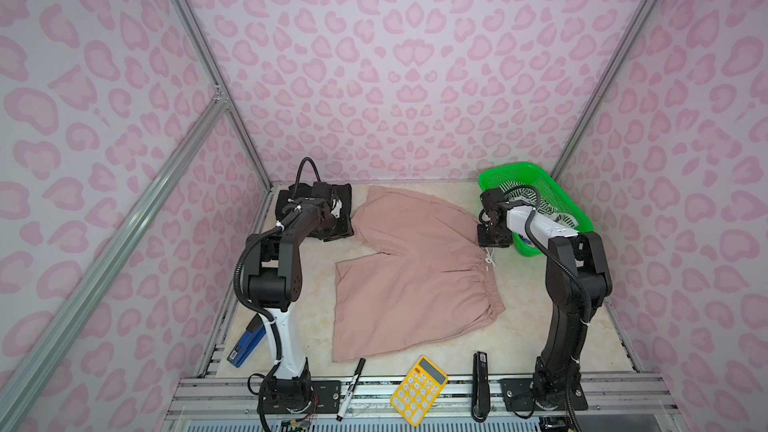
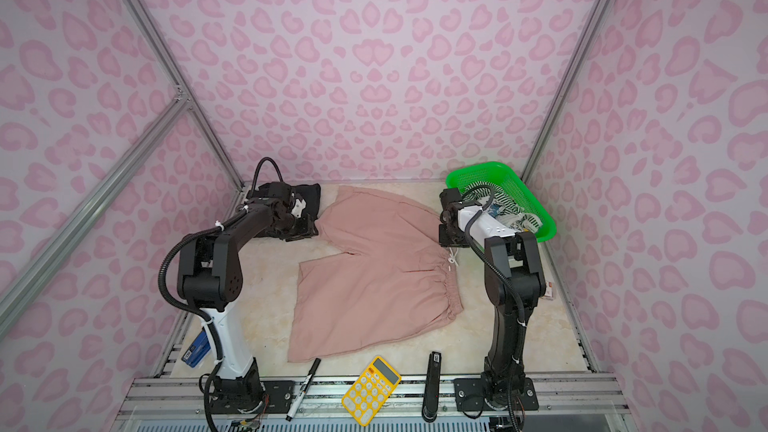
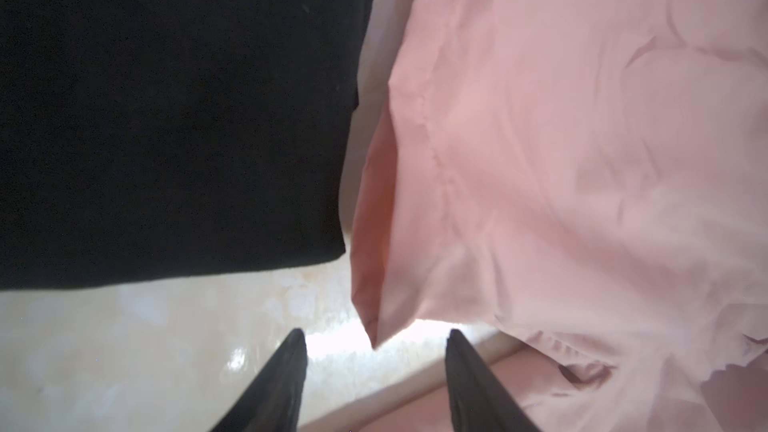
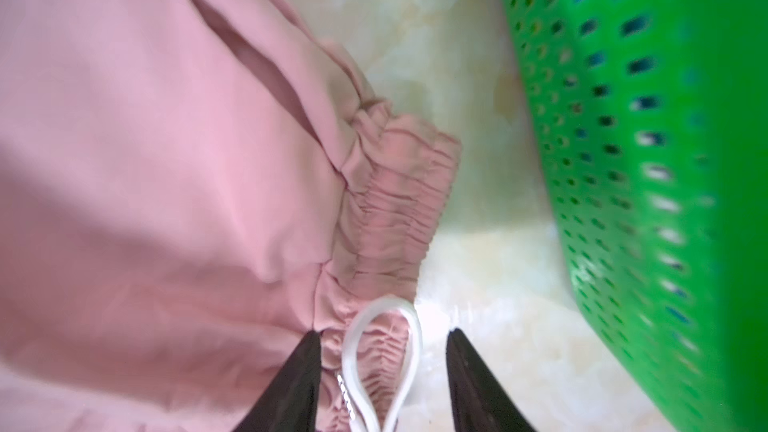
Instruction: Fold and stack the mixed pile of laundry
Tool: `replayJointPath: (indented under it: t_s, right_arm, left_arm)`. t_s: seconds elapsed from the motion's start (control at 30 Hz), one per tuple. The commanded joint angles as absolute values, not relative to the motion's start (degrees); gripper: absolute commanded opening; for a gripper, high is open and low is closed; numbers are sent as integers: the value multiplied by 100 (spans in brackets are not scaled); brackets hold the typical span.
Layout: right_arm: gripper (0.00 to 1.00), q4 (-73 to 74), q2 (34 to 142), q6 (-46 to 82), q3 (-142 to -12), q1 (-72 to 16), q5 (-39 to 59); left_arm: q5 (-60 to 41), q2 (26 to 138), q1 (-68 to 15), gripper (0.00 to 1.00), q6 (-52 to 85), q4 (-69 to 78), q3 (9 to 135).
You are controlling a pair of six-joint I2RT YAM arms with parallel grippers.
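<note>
Left gripper (image 3: 376, 336) spread at the shorts (image 3: 561, 160) hem corner beside the black garment (image 3: 166, 118); right gripper (image 4: 382, 336) spread astride the waistband (image 4: 395, 209), bare bench (image 4: 478, 263) between it and the basket (image 4: 644, 160).

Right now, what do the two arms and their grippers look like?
Both arms are mostly black with one white link each: the left arm low near its base, the right arm on its forearm. Black ribbed conduit runs along each, fixed with white ties. The left gripper and right gripper have black, tapered, pointed fingers.
</note>
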State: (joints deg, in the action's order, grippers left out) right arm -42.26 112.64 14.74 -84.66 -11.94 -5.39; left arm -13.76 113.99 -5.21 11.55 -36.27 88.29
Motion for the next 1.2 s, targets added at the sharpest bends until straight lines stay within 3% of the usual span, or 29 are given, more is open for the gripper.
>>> replayJointPath:
  t_s: [0.0,0.23,0.5,0.67,0.97,1.17]
  right_arm:
    - [51,-4345,11126,1307,-8688,-1365,-1169]
    - [55,-4758,10471,1311,-8637,-1592,-1000]
    - [66,-5002,8355,1640,-6189,-1627,178]
    - [70,-5277,7680,1801,-5153,-1629,470]
    - [73,-4849,7665,2265,-4666,-1435,781]
    - [71,-4326,7809,2549,-4257,-1430,1081]
  left_arm:
    - [-1015,11002,-521,56,1259,-3710,8885]
    - [-841,10055,-527,63,1585,-3922,8302]
    - [-857,7995,-741,68,2294,-3848,5590]
    - [-785,7146,-1203,68,2880,-4214,4794]
    - [-441,6707,-2059,68,3732,-4950,4051]
    - [-759,6785,-2287,63,4195,-4529,3584]
